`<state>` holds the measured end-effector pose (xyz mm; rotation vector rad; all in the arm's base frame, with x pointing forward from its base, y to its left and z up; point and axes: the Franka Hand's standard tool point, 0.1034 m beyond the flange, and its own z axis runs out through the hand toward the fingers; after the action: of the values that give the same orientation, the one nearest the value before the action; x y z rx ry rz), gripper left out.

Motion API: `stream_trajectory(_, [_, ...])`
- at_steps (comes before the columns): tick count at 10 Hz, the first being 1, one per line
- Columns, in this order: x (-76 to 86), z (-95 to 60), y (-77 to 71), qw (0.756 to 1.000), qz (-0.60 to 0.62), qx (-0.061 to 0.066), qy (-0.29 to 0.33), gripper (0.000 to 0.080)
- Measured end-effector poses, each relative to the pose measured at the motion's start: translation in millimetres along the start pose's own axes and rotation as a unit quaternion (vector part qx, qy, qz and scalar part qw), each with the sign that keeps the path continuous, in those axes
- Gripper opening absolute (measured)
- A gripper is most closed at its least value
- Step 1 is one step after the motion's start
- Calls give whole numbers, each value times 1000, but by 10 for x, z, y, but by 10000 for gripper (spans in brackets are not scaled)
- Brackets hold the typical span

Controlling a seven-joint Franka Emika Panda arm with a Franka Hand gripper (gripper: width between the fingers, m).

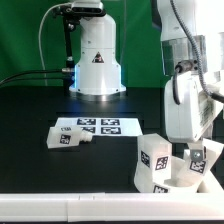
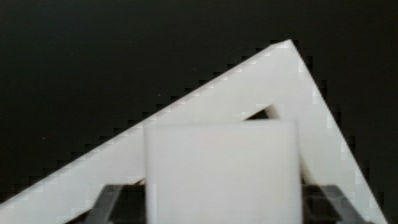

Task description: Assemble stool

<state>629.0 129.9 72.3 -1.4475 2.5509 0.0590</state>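
The small white plastic stool kit (image 1: pixel 160 165) sits at the lower right of the exterior view, near the front edge of the black bench (image 1: pixel 40 110). Its parts look light, hard and stiff, with smooth faces that I'd expect to slip under a weak pinch. The flat opposite sides of a leg seem the best place to grip, square on and about halfway up.

In the wrist view, one chunky white plastic leg (image 2: pixel 214 165) fills the lower centre. It stands between the two dark jaws, which are about half open and appear to be closed against its sides, so I take it as held. Behind it rises a white wedge-shaped surface (image 2: pixel 187 115) that I can't identify with any certainty.

By my count, two tagged upright pieces show in the lower-right cluster. A third tagged white chunk (image 1: pixel 66 139) lies left of centre, well apart from them. I can't see the outline of the round seat clearly, so I won't count it.

That loose chunk rests just beside the one marker board (image 1: pixel 98 127), which lies at the middle of the frame. There are two white robot arms (image 1: pixel 185 85), and one comes down the right side onto the cluster. The other's round white base (image 1: pixel 97 60) stands at upper centre.
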Motion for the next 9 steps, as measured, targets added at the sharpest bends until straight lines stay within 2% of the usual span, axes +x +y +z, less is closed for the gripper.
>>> stream_trajectory(3, [-2,1,2,1000,-14,0,-2,336])
stream_trajectory(4, [-2,1,2,1000,-18,0,-1,518])
stream_trajectory(5, [-2,0,2,999,-39,0,-1,607])
stream_trajectory(6, [-3,-37,37,996,-89,-17,-2,607])
stream_trajectory(7, [-18,-133,53,987,-156,-36,-8,641])
stream_trajectory(8, [-14,-211,93,961,-271,-57,-12,647])
stream_trajectory(9, [6,-218,105,933,-353,-66,-15,647])
